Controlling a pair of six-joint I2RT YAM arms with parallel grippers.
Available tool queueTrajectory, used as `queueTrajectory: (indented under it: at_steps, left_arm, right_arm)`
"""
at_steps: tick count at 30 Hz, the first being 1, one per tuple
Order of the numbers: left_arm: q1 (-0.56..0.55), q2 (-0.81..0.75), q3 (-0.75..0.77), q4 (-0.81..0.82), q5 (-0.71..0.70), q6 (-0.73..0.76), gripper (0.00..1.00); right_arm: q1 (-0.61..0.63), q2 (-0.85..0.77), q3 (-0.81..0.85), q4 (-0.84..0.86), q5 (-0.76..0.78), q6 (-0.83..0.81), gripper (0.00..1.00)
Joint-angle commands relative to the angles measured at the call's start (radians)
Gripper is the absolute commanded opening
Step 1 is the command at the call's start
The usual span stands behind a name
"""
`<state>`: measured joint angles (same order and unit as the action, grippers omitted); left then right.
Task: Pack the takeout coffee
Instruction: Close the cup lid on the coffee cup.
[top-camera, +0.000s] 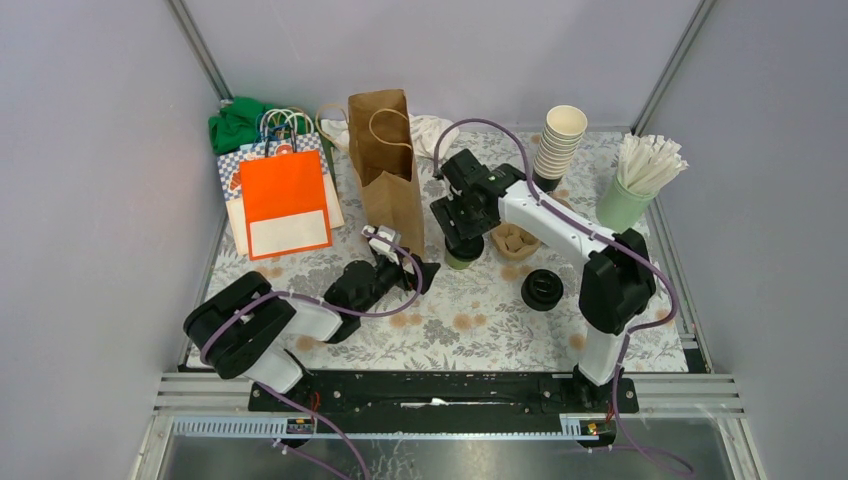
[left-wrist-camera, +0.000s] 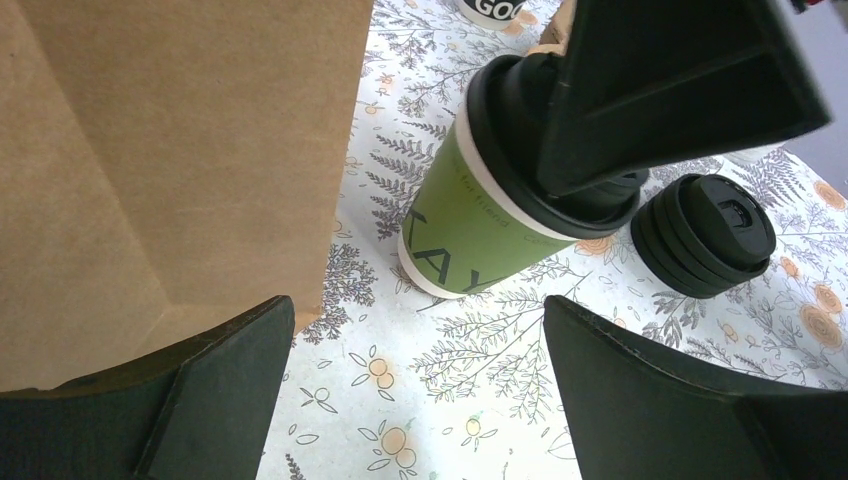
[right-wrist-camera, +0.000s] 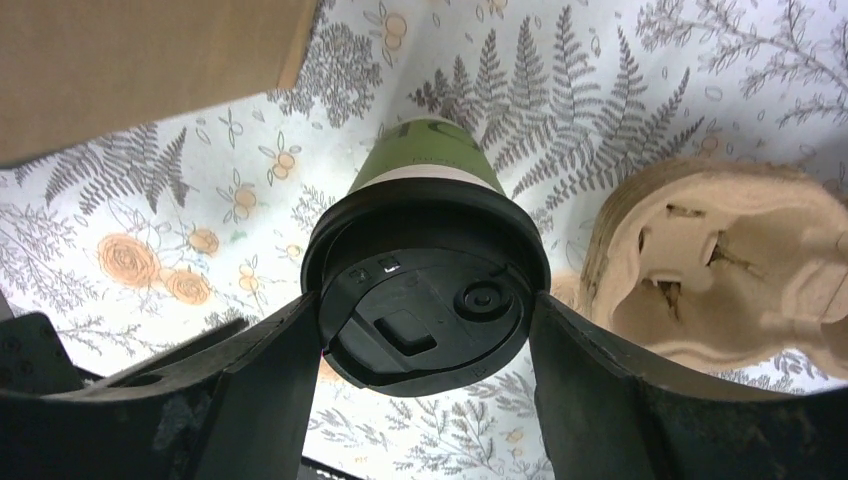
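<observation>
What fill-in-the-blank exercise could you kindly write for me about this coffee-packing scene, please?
1. The right pincer grips the green coffee cup by its black ____.
2. The left pincer stands ____, holding nothing.
3. The cup stands between the stacked spare lids and a ____ paper bag.
4. The white sticks fill a holder cup coloured pale ____.

Missing words: lid; open; brown; green.
</observation>
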<state>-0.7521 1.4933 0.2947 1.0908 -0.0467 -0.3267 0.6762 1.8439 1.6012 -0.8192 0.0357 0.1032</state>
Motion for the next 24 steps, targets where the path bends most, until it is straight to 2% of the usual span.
queueTrajectory:
  at_steps: [1, 6, 15, 21, 24]
  left_arm:
    - [0.004, 0.015, 0.033, 0.046, 0.039, -0.012, 0.99]
    - [0.004, 0.054, 0.055, 0.056, 0.076, -0.007, 0.99]
    - [0.004, 0.081, 0.073, 0.066, 0.082, 0.001, 0.99]
    - [0.004, 0.08, 0.066, 0.063, 0.083, 0.002, 0.99]
    - [0.004, 0.047, 0.05, 0.051, 0.071, 0.009, 0.99]
  right_arm:
    - [0.021, 0.009, -0.088, -0.213, -0.064, 0.027, 0.59]
    - [0.025, 0.003, -0.08, -0.204, -0.044, 0.029, 0.59]
    - [0.025, 0.139, 0.141, -0.197, 0.016, 0.033, 0.59]
    - [0.025, 0.219, 0.328, -0.259, 0.037, 0.029, 0.58]
    - [0.024, 0.188, 0.324, -0.271, 0.037, 0.026, 0.58]
